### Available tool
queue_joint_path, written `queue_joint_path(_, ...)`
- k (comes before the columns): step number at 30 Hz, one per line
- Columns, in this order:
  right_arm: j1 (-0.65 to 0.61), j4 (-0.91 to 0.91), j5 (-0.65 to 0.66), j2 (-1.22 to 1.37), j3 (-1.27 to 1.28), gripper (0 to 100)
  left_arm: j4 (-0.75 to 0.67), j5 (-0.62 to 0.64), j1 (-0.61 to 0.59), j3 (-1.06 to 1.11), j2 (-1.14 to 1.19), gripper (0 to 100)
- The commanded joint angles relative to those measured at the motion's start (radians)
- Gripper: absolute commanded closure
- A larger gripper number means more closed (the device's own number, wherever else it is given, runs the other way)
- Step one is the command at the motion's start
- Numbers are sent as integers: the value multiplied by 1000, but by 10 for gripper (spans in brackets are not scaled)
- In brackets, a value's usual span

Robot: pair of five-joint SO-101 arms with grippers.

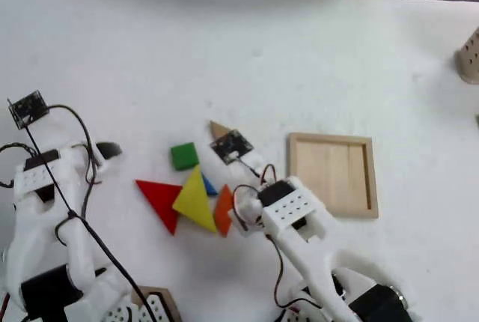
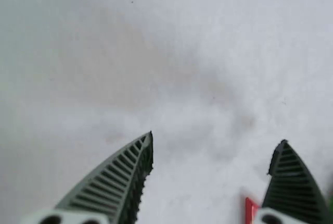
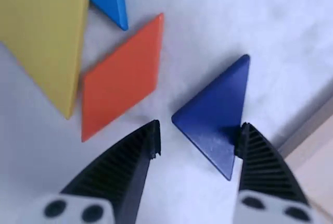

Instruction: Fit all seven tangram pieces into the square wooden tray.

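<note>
A white counter (image 1: pixel 247 52) spread across the scene; a beige, hole-dotted object (image 1: pixel 469 58) stood at its far right edge; a brown wooden block (image 1: pixel 166 301) lay at the near edge, partly hidden.

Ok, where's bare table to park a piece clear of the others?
Free: the table beyond the green square and wooden tray, plus the tray's bare floor. Crowded: from red triangle to orange piece, by the right gripper.
</note>
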Motion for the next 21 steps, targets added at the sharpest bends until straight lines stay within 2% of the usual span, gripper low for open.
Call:
queue_joint_path(1,-5,-22,21,-35,2,772,-26,-31,21,-11,-50,650)
queue_joint_path(6,54,-8,25,-35,2,772,-26,-35,42,-9,-50,650)
queue_joint_path(10,53,-19,18,-35,-8,772,-35,-35,45,-9,-50,650)
queue_joint_path(12,33,-33,-34,-35,-18,771,-61,-35,48,0,-48,650)
queue_joint_path(16,-31,-31,-80,-33,-37,707,-107,-35,48,12,-50,650)
queue_joint_path(21,8,-31,-83,-33,-37,701,-103,-35,48,14,-50,650)
